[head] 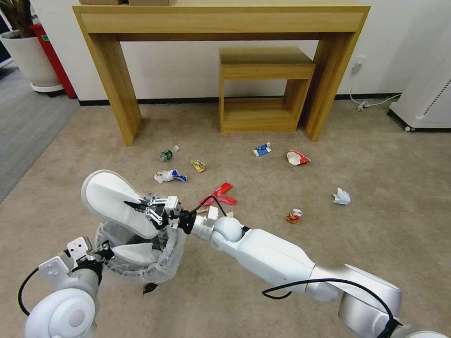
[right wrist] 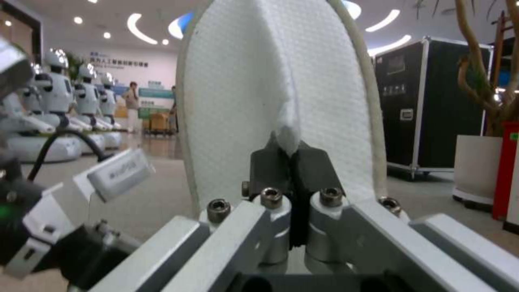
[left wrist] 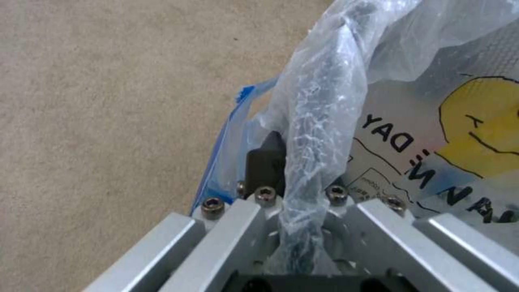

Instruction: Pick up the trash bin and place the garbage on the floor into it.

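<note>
My left gripper (head: 102,250) is shut on the rim of the trash bin (head: 159,263), a small round bin lined with a crinkly clear bag; the rim (left wrist: 319,93) runs between its fingers (left wrist: 265,162). One white slipper (head: 136,253) lies inside the bin. My right gripper (head: 141,206) is shut on a second white slipper (head: 110,195), held tilted over the bin's mouth, and the raised fold in the slipper's middle is pinched in my right gripper (right wrist: 292,156). Garbage lies on the beige floor (head: 376,155): a small bottle (head: 167,154), wrappers (head: 169,176), red paper (head: 221,193), a blue-white tube (head: 261,149), a paper wad (head: 341,196) and a crushed can (head: 293,216).
A tall wooden console table (head: 221,21) stands against the far wall, with a low wooden stool (head: 263,89) under it. At the far left are a white plant pot (head: 28,56) and grey carpet (head: 23,126). A white unit (head: 423,103) stands at the right.
</note>
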Tool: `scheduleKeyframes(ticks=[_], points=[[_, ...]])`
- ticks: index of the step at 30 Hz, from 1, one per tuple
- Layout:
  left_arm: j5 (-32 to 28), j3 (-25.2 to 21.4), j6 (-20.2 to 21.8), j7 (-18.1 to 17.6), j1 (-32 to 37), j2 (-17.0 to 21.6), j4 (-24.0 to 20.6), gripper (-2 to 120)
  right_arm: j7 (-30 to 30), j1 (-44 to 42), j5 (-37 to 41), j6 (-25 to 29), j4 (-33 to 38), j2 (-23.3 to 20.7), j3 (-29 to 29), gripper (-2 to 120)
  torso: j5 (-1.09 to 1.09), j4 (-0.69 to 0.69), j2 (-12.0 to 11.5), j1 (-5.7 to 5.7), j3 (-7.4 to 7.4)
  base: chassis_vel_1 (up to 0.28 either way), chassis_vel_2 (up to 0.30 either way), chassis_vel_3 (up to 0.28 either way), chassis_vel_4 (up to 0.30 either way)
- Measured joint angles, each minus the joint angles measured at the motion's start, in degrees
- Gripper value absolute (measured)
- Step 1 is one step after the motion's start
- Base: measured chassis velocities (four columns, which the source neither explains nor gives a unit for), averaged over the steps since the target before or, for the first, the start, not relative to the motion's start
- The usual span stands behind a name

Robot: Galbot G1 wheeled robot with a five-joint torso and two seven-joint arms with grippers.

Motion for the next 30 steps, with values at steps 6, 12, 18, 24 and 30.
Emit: scheduleKeyframes(ticks=[6, 12, 18, 24, 30], points=[[0.0, 0.0, 0.0, 0.0, 0.0, 0.0, 0.0, 0, 0.8, -0.2, -1.2, 0.7, -1.1, 0.8, -0.4, 0, 0.0, 0.0, 0.0, 0.0, 0.0, 0.0, 0.0, 0.0, 0.0], [-0.1, -0.4, -0.2, 0.0, 0.4, 0.0, -0.3, 0, 0.9, -0.1, -3.5, 1.8, -3.3, 2.0, -0.8, 0, 0.0, 0.0, 0.0, 0.0, 0.0, 0.0, 0.0, 0.0, 0.0], [0.0, -0.4, -0.4, 0.1, 0.4, -0.1, -0.3, 0, 1.6, -0.3, -5.3, 2.6, -4.7, 3.1, -1.1, 0, 0.0, 0.0, 0.0, 0.0, 0.0, 0.0, 0.0, 0.0, 0.0], [0.1, -0.3, -0.4, 0.1, 0.3, -0.2, -0.2, 0, 2.0, -1.1, -6.5, 2.7, -4.9, 3.2, -1.2, 3, 0.0, 0.01, 0.0, 0.0, 0.0, 0.0, 0.0, 0.0, 0.0], [0.1, -0.1, -0.4, 0.1, 0.0, -0.2, 0.1, 0, 2.0, -1.1, -6.8, 2.7, -4.6, 2.5, -1.1, 22, 0.0, 0.0, 0.0, 0.0, 0.0, 0.0, 0.0, 0.0, 0.0]])
